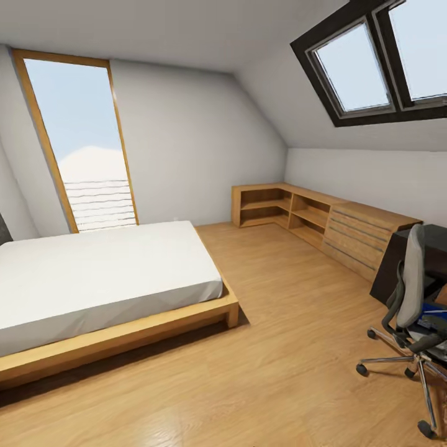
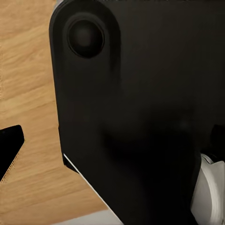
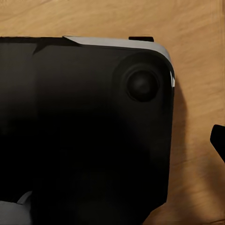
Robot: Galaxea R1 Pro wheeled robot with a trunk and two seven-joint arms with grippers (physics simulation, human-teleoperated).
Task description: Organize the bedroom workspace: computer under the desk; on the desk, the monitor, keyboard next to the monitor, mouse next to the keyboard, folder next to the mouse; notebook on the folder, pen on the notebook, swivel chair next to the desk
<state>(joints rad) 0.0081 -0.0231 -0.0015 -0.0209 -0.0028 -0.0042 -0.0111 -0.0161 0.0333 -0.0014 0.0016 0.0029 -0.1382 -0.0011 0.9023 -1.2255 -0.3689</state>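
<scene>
The grey padded swivel chair with the chrome five-star base [image 1: 413, 292] sits at the far right of the head view, seen side-on with the seat facing right, pulled up close to the glossy black surface [image 1: 434, 245], which is cut off by the frame edge. A bit of bright blue [image 1: 434, 313] peeks out past the backrest at seat level, probably the flat blue folder lying on the seat, since the task says it starts there, though too little shows to be sure. Beyond the black surface, a low light-wood shelving unit [image 1: 310, 214] wraps the corner under the dark-framed skylight [image 1: 379, 59]. The low wooden-framed bed with the white mattress [image 1: 99, 279] takes up the left side, under the tall window [image 1: 81, 139], with light wooden floor [image 1: 273, 335] between.

The robot looks to be in transit, not yet facing the workspace, so nothing there seems handled yet. Both wrist views look down at black robot body panels over the floor, which suggests the arms are tucked in for driving. Can't tell whether either end effector is open or closed; the fingers aren't clear enough. Next move is likely turning right and rolling up to the chair.
</scene>
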